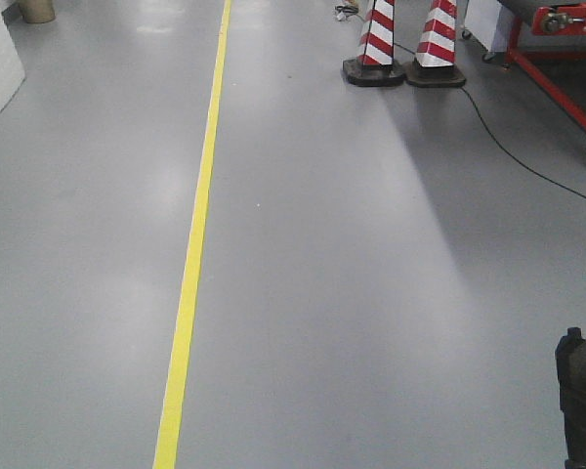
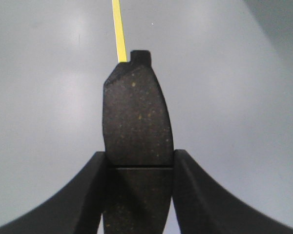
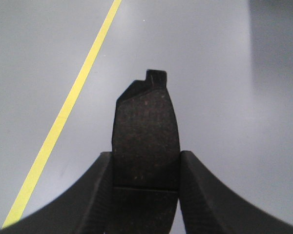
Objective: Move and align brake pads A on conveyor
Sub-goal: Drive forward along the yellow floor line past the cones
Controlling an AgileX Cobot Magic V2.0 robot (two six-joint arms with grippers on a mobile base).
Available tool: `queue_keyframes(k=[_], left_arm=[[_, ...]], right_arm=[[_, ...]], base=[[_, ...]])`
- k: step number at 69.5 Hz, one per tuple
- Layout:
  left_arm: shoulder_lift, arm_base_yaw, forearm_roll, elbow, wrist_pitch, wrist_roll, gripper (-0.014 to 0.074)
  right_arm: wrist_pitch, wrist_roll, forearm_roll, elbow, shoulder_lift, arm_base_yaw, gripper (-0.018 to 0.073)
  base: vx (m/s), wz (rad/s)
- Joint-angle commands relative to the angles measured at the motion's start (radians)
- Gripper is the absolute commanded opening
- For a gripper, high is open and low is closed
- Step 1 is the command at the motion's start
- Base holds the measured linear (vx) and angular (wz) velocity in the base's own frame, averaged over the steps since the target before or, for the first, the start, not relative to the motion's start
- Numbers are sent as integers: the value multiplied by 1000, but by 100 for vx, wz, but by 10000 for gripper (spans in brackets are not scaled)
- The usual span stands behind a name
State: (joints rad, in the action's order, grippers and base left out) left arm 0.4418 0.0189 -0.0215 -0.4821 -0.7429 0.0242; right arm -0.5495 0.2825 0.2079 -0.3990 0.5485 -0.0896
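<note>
Left claw: the left claw (image 2: 139, 162) is clamped on a dark grey, gold-flecked, slightly curved oblong brake pad (image 2: 136, 112), gripping its long edges near the thin groove, with the end tab pointing away.
Right claw: the right claw (image 3: 145, 163) is clamped the same way on a second dark grey curved brake pad (image 3: 146, 126).
Background: a smooth grey floor (image 3: 224, 97) with a yellow painted line (image 3: 68, 112) lies behind both pads.
Conveyor: the red-framed conveyor (image 1: 562, 21) stands in the front view's far right corner, just beyond two red-and-white striped cones (image 1: 379, 34).
Cable: a thin black cable (image 1: 508, 147) runs across the floor near the cones.
</note>
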Motion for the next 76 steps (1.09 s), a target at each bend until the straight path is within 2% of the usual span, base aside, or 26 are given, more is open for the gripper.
queue_keyframes(k=[1, 76], left_arm=[[5, 7, -4, -29, 85, -1, 122], [5, 7, -4, -29, 87, -1, 122]], right_arm=[[80, 6, 8, -31, -1, 2, 69], [78, 6, 8, -31, -1, 2, 69]], base=[[54, 3], [57, 2]])
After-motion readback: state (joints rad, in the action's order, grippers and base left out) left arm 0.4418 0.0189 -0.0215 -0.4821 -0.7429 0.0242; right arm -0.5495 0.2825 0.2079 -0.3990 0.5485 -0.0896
